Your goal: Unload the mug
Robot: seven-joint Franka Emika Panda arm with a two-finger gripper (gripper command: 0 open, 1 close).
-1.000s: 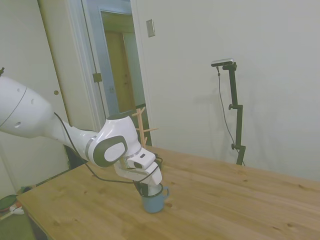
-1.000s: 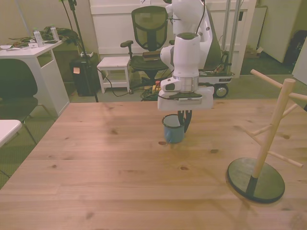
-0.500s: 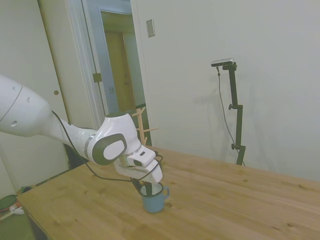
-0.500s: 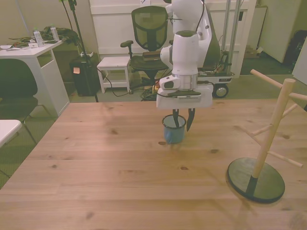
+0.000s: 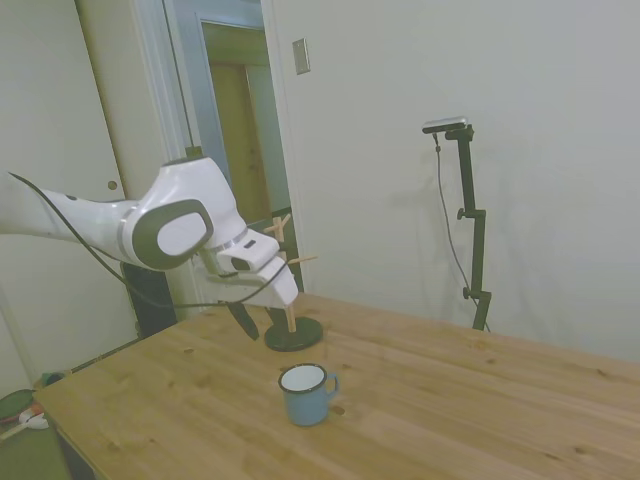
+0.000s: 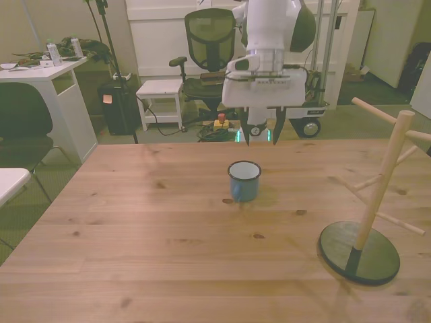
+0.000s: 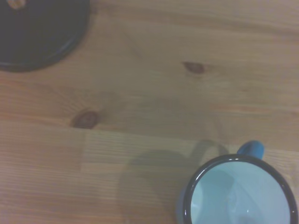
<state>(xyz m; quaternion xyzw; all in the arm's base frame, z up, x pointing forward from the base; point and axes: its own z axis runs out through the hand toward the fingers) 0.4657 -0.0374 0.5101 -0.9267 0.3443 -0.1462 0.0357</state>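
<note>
- The table (image 6: 135, 256) — a broad pine top — carries only two things: a wooden mug tree (image 6: 377, 195) on a dark round base near the edge at the front view's right, and the mug.
- The arm (image 5: 165, 215) hangs in the air above the table's far edge, well off the wood, its wrist tipped so the fingers point down.
- The mug tree's pegs are bare; nothing hangs on them.
- The gripper (image 6: 264, 132) is spread wide and holds nothing — the two dark fingers stand clearly apart in the front view, with empty space between them.
- The mug (image 6: 244, 180) stands upright on its base around the middle of the table, somewhat toward the far edge, mouth up and white inside showing; in the wrist view the mug (image 7: 238, 191) sits on bare wood with its dark rim only partly in view.
- The relation that matters: the mug lies below the gripper and a little toward the table's near edge, apart from it, with open air between fingertips and rim.
- Its loop handle (image 5: 331, 383) sticks out sideways, parallel to the tabletop.
- Judged from this, the mug is off the tree and set down, so the unloading looks done; what is left would be for the arm to clear away.
</note>
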